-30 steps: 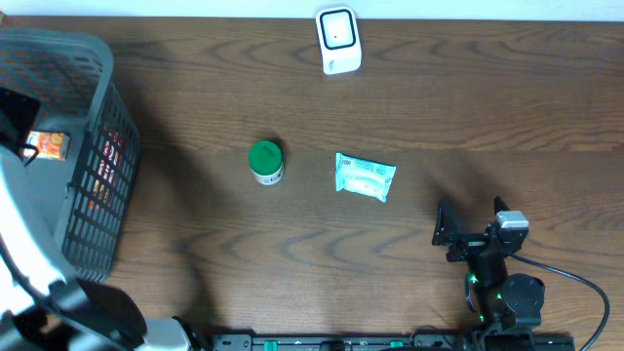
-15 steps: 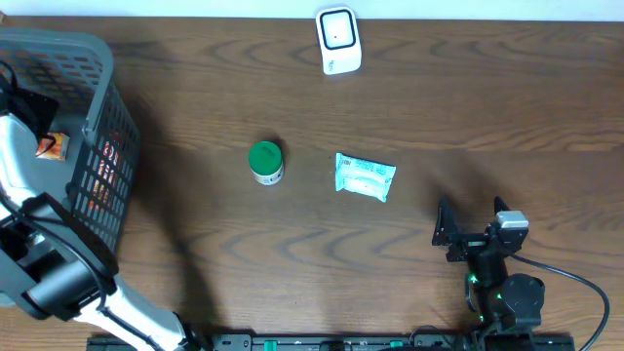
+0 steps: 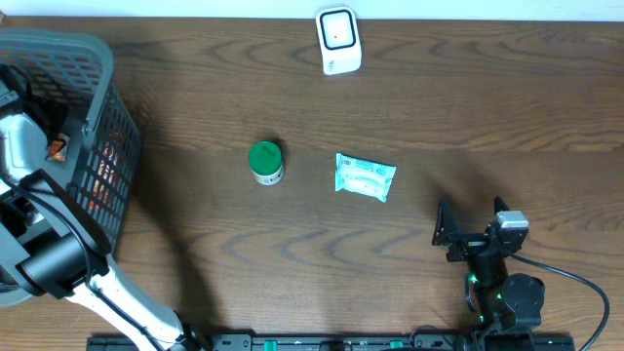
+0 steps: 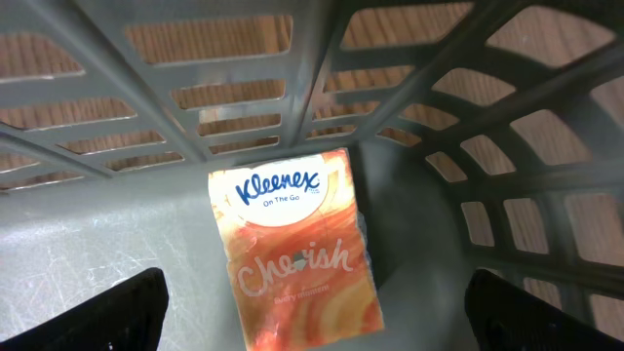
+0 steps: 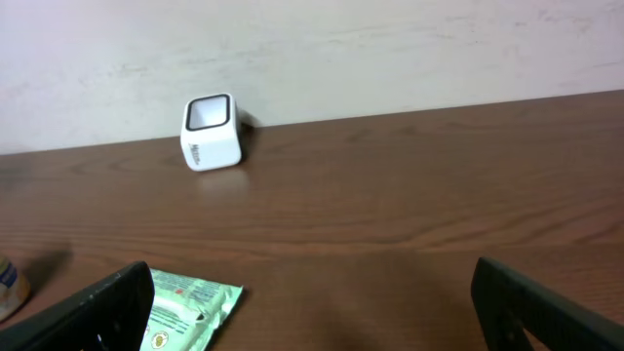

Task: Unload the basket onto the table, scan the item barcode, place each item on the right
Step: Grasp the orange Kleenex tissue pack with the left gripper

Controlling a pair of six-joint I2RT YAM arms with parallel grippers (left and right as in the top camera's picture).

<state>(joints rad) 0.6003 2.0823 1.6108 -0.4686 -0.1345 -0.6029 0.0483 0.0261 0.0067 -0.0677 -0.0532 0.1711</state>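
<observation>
Since a second ago my left arm has swung further over the grey basket (image 3: pixel 97 185), and the wrist now points down into it. My right arm and everything on the table (image 3: pixel 487 107) are where they were.

My left gripper (image 4: pixel 322 317) is released, with the jaws wide apart and a fingertip at each lower corner of the wrist view. It hangs above the tissue pack (image 4: pixel 292 253) and holds nothing; I can't tell if it touches the pack.

The tissue pack is orange, with a Kleenex On The Go label. It lies flat on the basket floor close to the slatted wall, label up and turned slightly off square. In the overhead only an orange sliver of it shows beside my arm.

My right gripper (image 5: pixel 317 312) is also spread wide and empty. It sits low at the near right of the table, facing the far edge.

The white scanner (image 3: pixel 338 39) stands at the far edge, near the middle. A green-lidded jar (image 3: pixel 265 161) stands mid-table, and a pale green packet (image 3: pixel 364 176) lies just to its right without touching it. Both are well apart from the scanner and the basket.
</observation>
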